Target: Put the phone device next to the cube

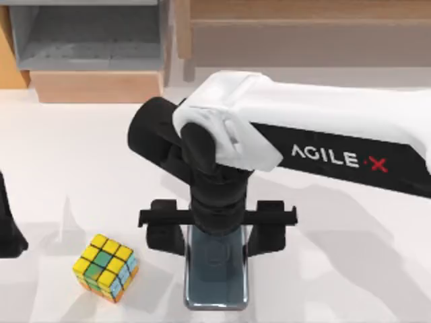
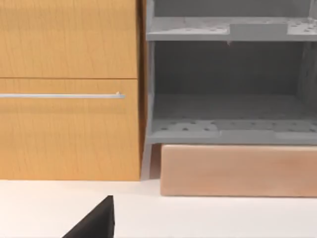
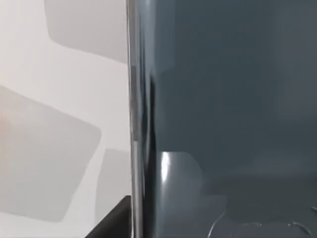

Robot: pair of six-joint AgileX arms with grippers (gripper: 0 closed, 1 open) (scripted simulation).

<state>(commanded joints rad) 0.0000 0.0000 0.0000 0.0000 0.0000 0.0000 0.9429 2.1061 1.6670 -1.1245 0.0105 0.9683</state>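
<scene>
1. Top view, far left: my left arm (image 1: pixel 8 225) sits parked at the table's left edge, and whether its claw is apart or together, I cannot tell.
2. Next across, the cube (image 1: pixel 106 267) rests on the white table (image 1: pixel 350 269), near the front, yellow stickers up.
3. Just right of the cube, a gap between them, the phone (image 1: pixel 217 276) lies flat, long side running front to back, dark screen up.
4. Over the phone's far end sits the right gripper (image 1: pixel 217 235), pointing straight down, black fingers (image 1: pixel 165 235) spread wide, one each side of the phone and pressed against its edges.
5. From the right wrist camera, the phone's (image 3: pixel 228 109) glossy screen and silver edge loom close.
</scene>
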